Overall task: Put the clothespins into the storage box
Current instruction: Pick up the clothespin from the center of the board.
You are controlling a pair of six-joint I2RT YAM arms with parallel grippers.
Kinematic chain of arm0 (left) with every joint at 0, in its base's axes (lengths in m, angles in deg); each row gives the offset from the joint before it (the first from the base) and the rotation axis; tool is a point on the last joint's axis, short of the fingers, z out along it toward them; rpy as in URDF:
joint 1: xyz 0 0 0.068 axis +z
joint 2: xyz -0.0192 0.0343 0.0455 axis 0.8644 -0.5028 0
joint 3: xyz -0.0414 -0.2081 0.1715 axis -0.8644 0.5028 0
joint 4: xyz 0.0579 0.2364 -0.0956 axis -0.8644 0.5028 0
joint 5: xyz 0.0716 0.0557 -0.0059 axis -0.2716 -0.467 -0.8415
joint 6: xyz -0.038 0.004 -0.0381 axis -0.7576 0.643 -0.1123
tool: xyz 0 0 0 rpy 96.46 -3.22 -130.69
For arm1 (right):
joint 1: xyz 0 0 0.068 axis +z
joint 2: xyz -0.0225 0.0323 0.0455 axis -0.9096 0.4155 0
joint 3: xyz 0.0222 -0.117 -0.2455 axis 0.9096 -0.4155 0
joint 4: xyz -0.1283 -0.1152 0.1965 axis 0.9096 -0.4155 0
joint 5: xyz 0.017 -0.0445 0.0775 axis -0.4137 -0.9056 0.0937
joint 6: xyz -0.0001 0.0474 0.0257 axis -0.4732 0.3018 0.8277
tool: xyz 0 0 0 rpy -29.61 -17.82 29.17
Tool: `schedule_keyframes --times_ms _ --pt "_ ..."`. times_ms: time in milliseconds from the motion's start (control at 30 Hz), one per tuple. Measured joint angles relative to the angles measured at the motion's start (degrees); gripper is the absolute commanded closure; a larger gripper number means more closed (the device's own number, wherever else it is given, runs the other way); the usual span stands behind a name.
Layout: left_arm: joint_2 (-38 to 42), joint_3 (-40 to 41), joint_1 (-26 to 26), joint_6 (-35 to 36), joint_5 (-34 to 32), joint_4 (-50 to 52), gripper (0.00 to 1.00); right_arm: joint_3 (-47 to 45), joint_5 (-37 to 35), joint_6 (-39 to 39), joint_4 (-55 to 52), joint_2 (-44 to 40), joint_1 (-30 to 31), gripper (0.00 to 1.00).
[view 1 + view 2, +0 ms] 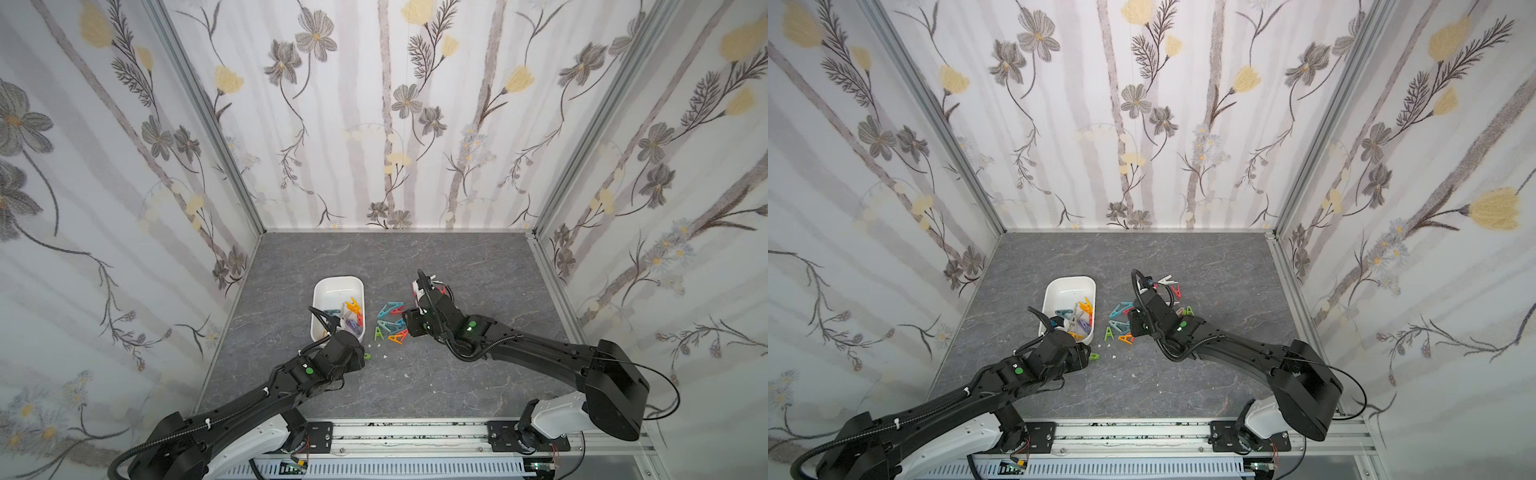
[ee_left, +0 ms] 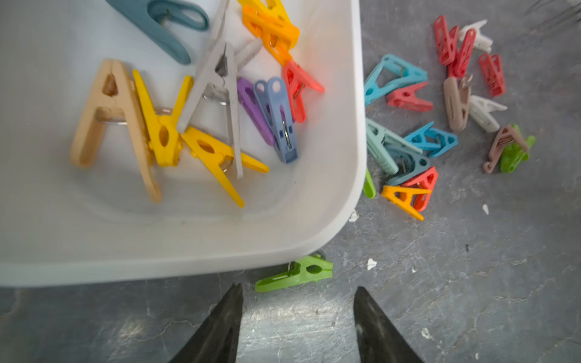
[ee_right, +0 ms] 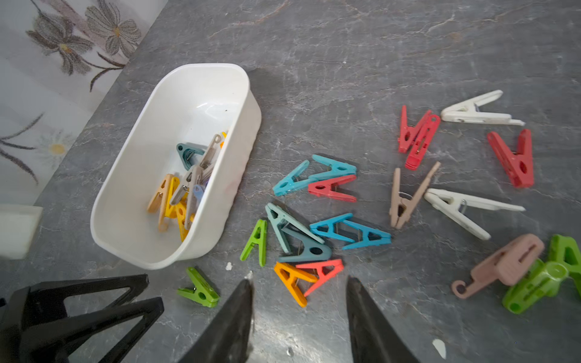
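Left end effector (image 2: 298,290) hung low over the desk (image 2: 440,298), jaws apart and nothing between them, tips just short of a lone green clothespin (image 2: 295,276) that lay flat, tucked against the near corner of the storage box (image 2: 188,251). Inside the box sat roughly a dozen clothespins (image 2: 163,138) in yellow, beige, grey, blue, purple and orange, and a loose scatter of well over a dozen more lay on the desk just beside its long wall. Over there the right end effector (image 3: 300,281) hovered, also spread and empty, tips either side of an orange clothespin (image 3: 290,279) with a coral clothespin (image 3: 323,272) lying across it. By the look of it, both arms were lining up a pick. For the left, the tidy way would be to come straight down with the jaws across the green one's narrow body and clear of the box wall, since a nudge there would likely shove the box or flick the peg under the rim. For the right, the overlap was the catch: better to close on the orange peg's free end alone than to pinch both. Either way, lift well above the rim before letting go, and take turns at the box, as the two arms were working close together
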Motion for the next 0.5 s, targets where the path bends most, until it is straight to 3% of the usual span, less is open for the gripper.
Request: schedule_keyframes --times_ms 200,500 --pt "-13.2 -5.0 -1.5 2.6 2.0 -6.6 0.50 -3.8 -2.6 3.1 -0.1 -2.3 -0.3 0.51" --pt "-26.5 -13.7 -0.2 10.2 0.3 -11.3 0.59 -6.4 -3.5 5.9 -0.4 -4.3 -1.4 0.52"
